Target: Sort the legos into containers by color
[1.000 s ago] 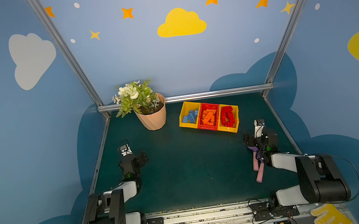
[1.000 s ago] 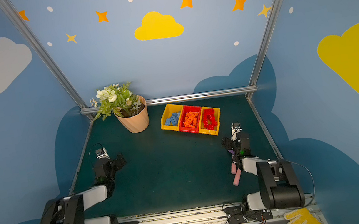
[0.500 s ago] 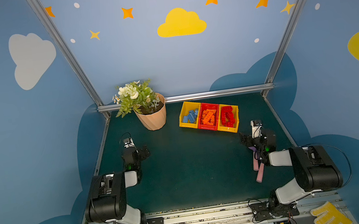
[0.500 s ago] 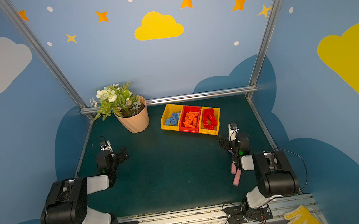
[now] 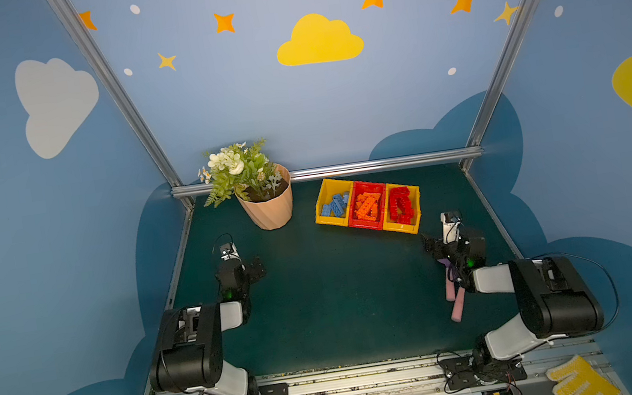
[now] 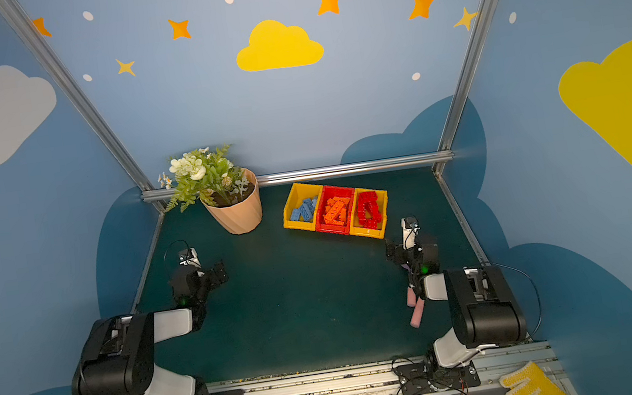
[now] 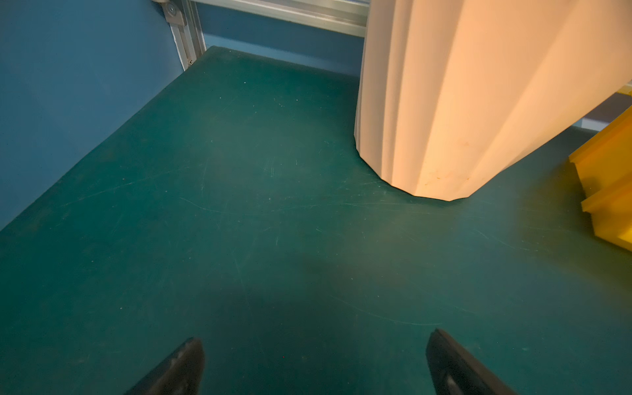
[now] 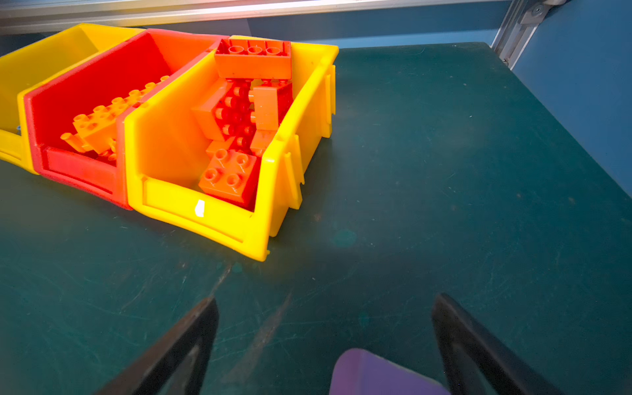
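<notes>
A dark green tabletop (image 5: 341, 300) shows no loose brick in either top view, and by that look the sort is finished, or very nearly so. Both arms sit folded low at the near corners. The left gripper (image 7: 316, 338) has its fingers spread wide over bare mat and holds nothing; the right gripper (image 8: 326, 299) is spread just as wide and is also empty. At the far left stands a peach flower pot (image 5: 270, 213). To its right, at the far side, is the row of containers (image 5: 400, 229).

The legos are all in the bins, one colour to each:
- Left yellow bin: the blue bricks (image 5: 334, 204).
- Red middle bin: the orange bricks (image 5: 368, 206).
- Right yellow bin: the red bricks (image 5: 399, 205).

The two pink handles of a tool lie at the near right under the right arm. The tool's purple head lies below the right gripper's open jaws, and whether it touches them cannot be told. The tool does not belong to the sort. Bricks hidden under the arms cannot be ruled out.
</notes>
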Robot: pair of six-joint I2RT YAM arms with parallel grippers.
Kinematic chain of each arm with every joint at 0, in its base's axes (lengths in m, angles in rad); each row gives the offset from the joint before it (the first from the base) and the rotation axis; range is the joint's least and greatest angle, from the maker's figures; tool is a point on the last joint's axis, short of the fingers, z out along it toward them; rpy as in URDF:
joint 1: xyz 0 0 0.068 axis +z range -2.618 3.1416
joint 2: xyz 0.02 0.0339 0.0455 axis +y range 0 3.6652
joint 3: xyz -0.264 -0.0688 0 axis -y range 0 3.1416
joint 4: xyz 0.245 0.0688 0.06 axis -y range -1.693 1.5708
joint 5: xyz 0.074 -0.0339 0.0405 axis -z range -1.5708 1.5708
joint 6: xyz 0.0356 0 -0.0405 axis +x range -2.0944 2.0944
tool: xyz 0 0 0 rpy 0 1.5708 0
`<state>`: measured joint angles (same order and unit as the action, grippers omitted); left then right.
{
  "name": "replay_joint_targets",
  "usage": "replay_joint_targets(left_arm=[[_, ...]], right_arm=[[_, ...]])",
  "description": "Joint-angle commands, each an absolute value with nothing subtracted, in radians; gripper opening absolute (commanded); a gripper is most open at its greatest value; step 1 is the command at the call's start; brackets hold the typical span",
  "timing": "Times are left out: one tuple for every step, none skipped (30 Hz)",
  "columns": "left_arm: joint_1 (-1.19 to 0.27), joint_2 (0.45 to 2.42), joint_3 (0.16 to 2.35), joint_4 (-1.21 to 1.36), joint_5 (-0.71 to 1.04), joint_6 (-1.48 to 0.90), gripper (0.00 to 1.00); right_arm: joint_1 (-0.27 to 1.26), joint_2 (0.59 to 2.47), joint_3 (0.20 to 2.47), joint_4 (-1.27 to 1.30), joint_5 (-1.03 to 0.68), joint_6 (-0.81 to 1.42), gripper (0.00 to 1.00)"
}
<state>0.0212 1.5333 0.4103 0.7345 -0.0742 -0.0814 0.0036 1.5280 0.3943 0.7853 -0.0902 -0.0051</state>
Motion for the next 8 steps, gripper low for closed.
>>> replay_joint_targets(left_arm=[[0.02, 1.514, 0.425, 0.723, -0.081, -0.064, 1.0], [0.021, 1.514, 0.425, 0.723, -0.081, -0.064, 1.0], [0.019, 1.514, 0.425, 0.723, -0.081, -0.064, 1.0], [0.02, 1.514, 0.425, 0.723, -0.081, -0.064, 1.0], [0.019, 1.514, 0.425, 0.723, -0.082, -0.064, 1.0], [0.019, 1.514, 0.425, 0.723, -0.081, -0.064, 1.0], [0.02, 1.514, 0.425, 0.722, -0.081, -0.064, 1.0], [0.02, 1.514, 0.425, 0.723, -0.081, -0.064, 1.0]], right_arm=[[0.009, 1.512, 0.416, 0.77, -0.094, -0.013, 0.95], [0.007, 1.512, 0.417, 0.769, -0.098, -0.01, 0.95], [0.006, 1.512, 0.417, 0.766, -0.098, -0.011, 0.95], [0.007, 1.511, 0.417, 0.767, -0.098, -0.012, 0.95], [0.006, 1.511, 0.417, 0.767, -0.098, -0.012, 0.95], [0.007, 1.512, 0.418, 0.769, -0.097, -0.011, 0.95], [0.006, 1.51, 0.415, 0.769, -0.097, -0.012, 0.95], [0.008, 1.509, 0.416, 0.769, -0.095, -0.012, 0.95]])
